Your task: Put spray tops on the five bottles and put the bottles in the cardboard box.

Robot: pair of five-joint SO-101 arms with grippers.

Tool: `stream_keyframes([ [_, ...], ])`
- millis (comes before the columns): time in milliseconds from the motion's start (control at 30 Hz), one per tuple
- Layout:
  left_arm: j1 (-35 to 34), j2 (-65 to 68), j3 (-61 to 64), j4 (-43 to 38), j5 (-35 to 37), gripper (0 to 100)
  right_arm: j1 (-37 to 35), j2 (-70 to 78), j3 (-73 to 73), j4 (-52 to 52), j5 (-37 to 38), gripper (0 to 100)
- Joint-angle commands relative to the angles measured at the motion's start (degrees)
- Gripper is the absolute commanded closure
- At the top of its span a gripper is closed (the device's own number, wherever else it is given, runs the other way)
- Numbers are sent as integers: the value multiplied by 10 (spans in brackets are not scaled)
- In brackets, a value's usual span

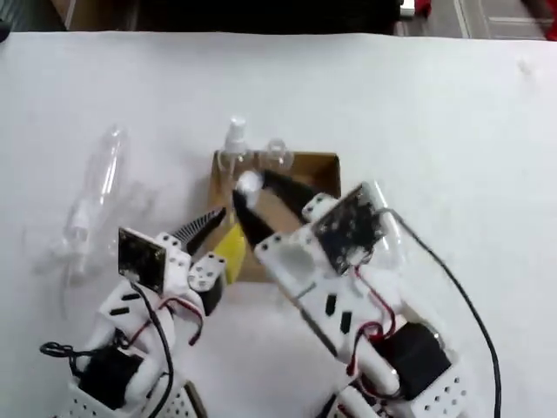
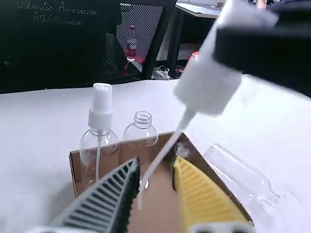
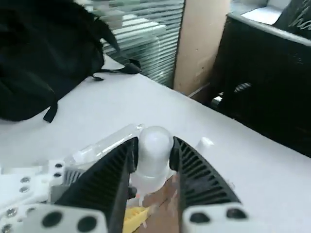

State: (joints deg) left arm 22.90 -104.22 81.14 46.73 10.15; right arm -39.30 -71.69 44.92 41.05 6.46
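The right gripper [image 3: 153, 162] is seen in its own wrist view clamped on the white head of a spray top [image 3: 154, 145], one black finger on each side. The thin tube [image 2: 163, 155] under that top is shown by the left wrist view, hanging down between the grey and yellow fingers of the left gripper [image 2: 154, 182], which is parted and has hold of nothing.

In the high view the held top is placed over the far end of the cardboard box [image 1: 322, 170] on the white table [image 1: 435, 113].

Four bottles are counted. Two stand upright at the far wall of the box, inside it: a capped bottle [image 2: 99, 141] and an open bottle [image 2: 141, 131] just beside it. A third bottle [image 2: 240, 174] lies beside the box in the left wrist view. A fourth bottle [image 1: 97, 187] is seen from above, lying well apart from the box.

Three spray tops are counted: one held, one fitted, one lying on the table.
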Motion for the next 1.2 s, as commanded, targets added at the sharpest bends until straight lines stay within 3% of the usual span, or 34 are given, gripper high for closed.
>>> stream_keyframes([
  [0,7,-4,-9,17,-6,883,57,55,-37,-50,1,982],
  [167,-18,-4,-4,24,-115,887,86,145,-187,4,-4,982],
  [333,-100,-4,16,18,-240,887,98,236,-312,24,0,982],
  [533,-167,-4,15,11,-190,887,167,335,-376,24,-5,982],
  [767,-250,-4,47,-54,-107,887,181,365,-380,24,-69,982],
  [1167,-255,-4,52,-57,-102,887,181,404,-333,-28,-70,982],
])
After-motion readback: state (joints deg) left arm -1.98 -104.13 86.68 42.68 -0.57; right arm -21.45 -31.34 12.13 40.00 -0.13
